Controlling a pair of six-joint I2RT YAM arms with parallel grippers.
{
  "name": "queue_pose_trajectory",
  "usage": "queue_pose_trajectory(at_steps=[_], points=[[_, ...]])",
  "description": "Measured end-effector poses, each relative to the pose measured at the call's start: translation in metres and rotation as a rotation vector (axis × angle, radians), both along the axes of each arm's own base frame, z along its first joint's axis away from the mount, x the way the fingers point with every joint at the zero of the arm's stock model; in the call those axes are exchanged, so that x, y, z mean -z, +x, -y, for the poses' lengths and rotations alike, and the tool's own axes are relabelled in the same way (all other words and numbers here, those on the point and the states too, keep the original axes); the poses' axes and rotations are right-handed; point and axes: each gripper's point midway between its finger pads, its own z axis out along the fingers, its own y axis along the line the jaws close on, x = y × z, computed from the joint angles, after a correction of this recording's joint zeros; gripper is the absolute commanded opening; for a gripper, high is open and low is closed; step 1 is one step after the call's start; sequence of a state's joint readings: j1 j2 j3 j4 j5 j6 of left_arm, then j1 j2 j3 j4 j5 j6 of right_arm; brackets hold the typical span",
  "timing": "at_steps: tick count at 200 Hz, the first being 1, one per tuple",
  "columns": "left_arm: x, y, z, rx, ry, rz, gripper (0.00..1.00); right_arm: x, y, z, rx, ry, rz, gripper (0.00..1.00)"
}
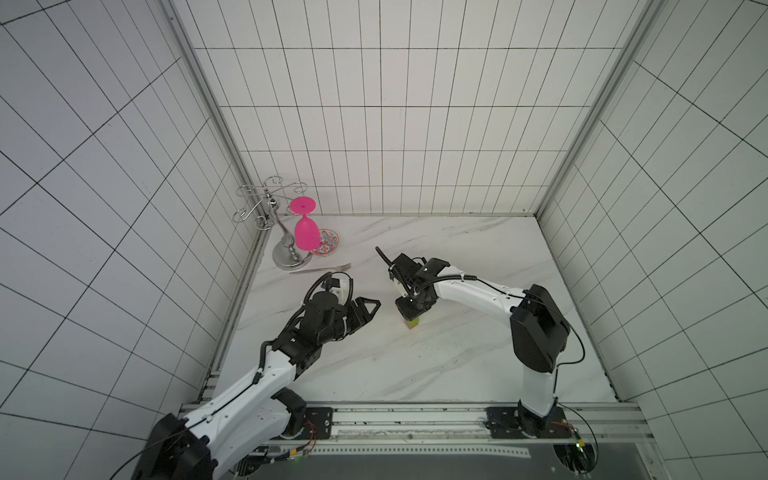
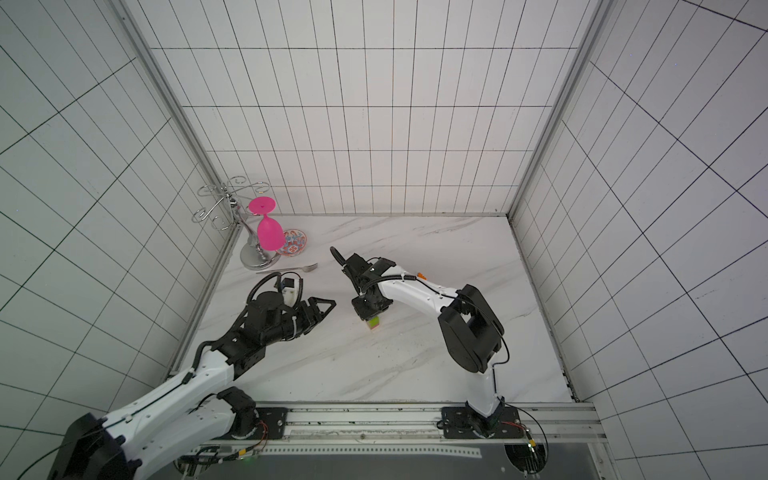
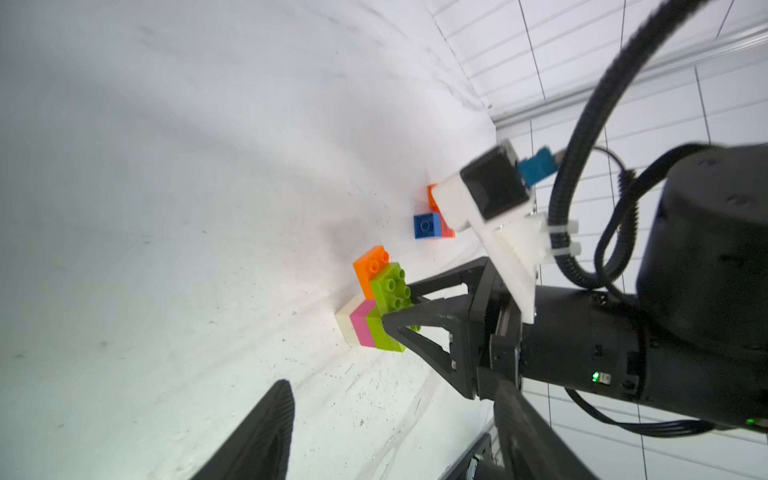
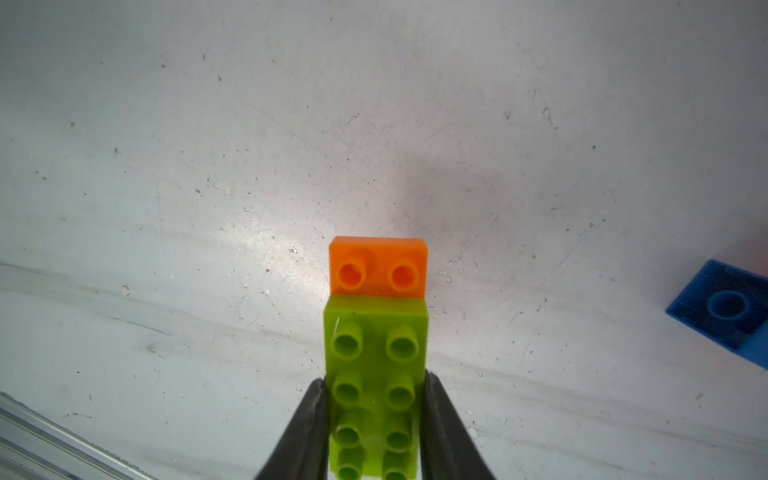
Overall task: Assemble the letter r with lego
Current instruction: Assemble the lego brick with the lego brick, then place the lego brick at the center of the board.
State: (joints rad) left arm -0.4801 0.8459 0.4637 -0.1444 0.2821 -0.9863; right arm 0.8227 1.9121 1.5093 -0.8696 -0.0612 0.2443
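The lego is a joined stack near the middle of the table. Its layers are cream, pink and lime green, and an orange brick juts out beside the top. The cream end is down at the tabletop. My right gripper points down and is shut on the lime green brick. My left gripper is open and empty, a short way left of the stack. A loose blue brick lies beyond the stack, with an orange brick behind it.
A metal rack with a hanging pink goblet stands at the back left corner. A patterned dish sits beside it and a fork lies in front. Tiled walls close in three sides of the table.
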Motion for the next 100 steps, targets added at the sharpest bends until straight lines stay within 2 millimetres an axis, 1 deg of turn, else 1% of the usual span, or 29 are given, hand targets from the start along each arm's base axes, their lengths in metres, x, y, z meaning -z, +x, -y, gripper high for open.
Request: queue_pose_trajectory(at_steps=[9,25,36,44,57,71,85,100], points=[[-0.004,0.002,-0.015,-0.039,0.012,0.007,0.83,-0.001,0.0,0.0,0.011,0.01,-0.014,0.0],[-0.008,0.006,-0.035,-0.087,0.052,0.007,0.85,-0.005,0.002,0.002,0.041,0.055,-0.053,0.0],[-0.007,0.009,-0.043,-0.102,0.084,-0.005,0.86,-0.01,0.006,0.004,0.066,0.097,-0.074,0.0],[-0.007,0.011,-0.045,-0.1,0.105,-0.018,0.86,-0.016,0.009,0.005,0.086,0.143,-0.089,0.0],[-0.004,0.013,-0.043,-0.071,0.131,-0.036,0.86,-0.03,0.019,0.008,0.125,0.243,-0.098,0.0],[0.001,0.016,-0.035,-0.016,0.146,-0.066,0.85,-0.041,0.026,0.016,0.173,0.35,-0.117,0.0],[0.009,0.018,-0.025,0.043,0.166,-0.104,0.86,-0.042,0.029,0.024,0.218,0.44,-0.15,0.0],[0.015,0.016,-0.011,0.111,0.192,-0.127,0.85,-0.034,0.031,0.032,0.267,0.51,-0.204,0.0]])
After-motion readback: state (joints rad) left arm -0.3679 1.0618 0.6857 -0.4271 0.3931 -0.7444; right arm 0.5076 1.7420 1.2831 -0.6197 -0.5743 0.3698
